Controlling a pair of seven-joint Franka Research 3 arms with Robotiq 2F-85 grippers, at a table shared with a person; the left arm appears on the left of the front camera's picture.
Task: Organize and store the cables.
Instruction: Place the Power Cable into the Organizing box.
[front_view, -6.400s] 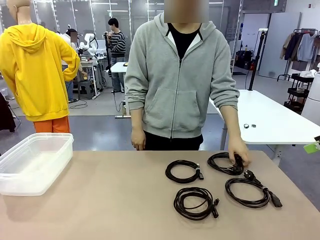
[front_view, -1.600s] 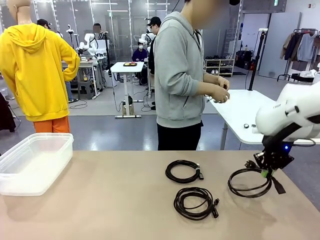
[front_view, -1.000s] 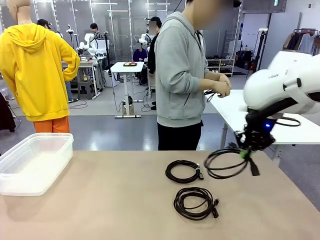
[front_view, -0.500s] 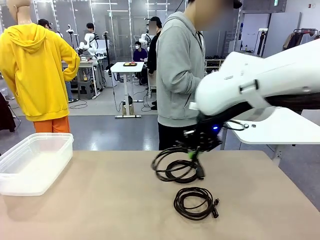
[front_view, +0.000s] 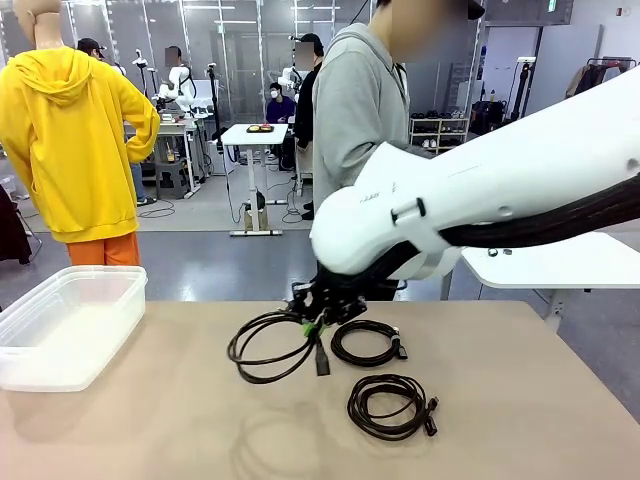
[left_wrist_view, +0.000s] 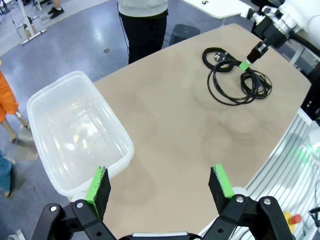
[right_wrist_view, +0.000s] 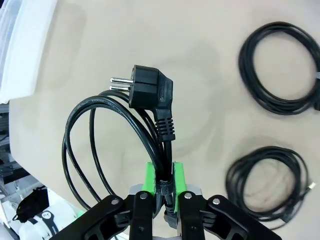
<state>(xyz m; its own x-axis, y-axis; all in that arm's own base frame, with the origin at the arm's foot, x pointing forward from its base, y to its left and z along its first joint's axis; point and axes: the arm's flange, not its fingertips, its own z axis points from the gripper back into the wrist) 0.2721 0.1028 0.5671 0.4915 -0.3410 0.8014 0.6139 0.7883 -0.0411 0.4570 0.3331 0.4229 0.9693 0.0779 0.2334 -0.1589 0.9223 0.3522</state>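
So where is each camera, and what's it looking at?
Front: on the robot's side, looks across the table at the person; the right arm crosses it.
Left wrist: high over the table, looks down at the clear box; the open left gripper shows below.
Right wrist: looks down along the right gripper, shut on a cable.
Shared: all three show that cable and two coils on the table.

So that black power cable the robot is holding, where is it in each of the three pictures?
Front view: the held cable coil hangs centre-left, just above the table.
Left wrist view: upper right, dangling from the right gripper.
Right wrist view: centre, pinched in that gripper, plug uppermost.
Shared landmark: the clear plastic bin, left in both front and left wrist views, top-left corner in the right wrist view.
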